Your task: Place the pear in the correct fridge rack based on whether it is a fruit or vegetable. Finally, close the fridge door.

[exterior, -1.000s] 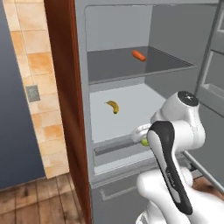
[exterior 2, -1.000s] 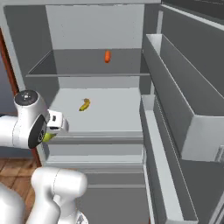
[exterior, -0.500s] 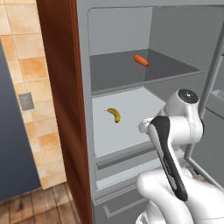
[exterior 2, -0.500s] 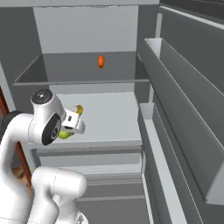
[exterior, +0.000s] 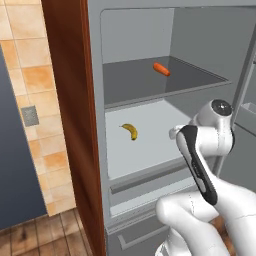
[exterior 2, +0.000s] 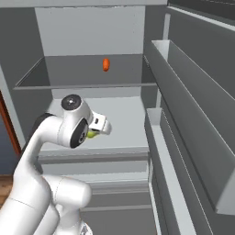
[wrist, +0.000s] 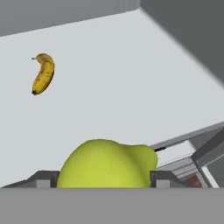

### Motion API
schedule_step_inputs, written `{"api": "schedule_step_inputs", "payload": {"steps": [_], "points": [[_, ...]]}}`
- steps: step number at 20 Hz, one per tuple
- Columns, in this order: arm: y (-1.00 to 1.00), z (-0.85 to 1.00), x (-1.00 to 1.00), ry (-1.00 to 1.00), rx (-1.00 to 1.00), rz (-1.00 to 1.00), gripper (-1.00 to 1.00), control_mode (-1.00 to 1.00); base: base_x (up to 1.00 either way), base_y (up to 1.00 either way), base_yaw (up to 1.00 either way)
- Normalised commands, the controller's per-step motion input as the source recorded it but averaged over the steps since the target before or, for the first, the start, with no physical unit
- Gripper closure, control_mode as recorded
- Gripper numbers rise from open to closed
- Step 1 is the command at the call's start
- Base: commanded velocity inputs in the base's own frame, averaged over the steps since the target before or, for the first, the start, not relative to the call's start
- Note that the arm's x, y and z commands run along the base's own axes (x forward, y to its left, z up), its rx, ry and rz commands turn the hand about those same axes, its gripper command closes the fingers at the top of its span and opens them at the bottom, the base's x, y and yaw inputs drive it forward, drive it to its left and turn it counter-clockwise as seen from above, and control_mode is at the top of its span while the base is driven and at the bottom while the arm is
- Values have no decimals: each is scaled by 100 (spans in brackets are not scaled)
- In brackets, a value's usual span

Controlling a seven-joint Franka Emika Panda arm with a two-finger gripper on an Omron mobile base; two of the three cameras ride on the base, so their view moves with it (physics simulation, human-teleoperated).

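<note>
The hand view shows the pear point(wrist: 107, 164) held between the two dark fingers point(wrist: 43, 179), which press on its sides above the white fridge rack point(wrist: 122, 78), near its front edge. A banana point(wrist: 43, 73) lies farther back on that rack. In the right base view the pear point(exterior 2: 93, 134) peeks out as a green sliver behind the arm, and the open fridge door point(exterior 2: 193, 124) shows its bins. Both base views show a carrot point(exterior: 161, 69) on the darker shelf above.
</note>
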Motion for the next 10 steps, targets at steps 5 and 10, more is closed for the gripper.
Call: {"api": "schedule_step_inputs", "payload": {"steps": [5,10], "points": [[-13,-12,32,-11,0,8,100,-100,0,0,0],[0,-3,58,0,0,0,100,-100,0,0,0]]}}
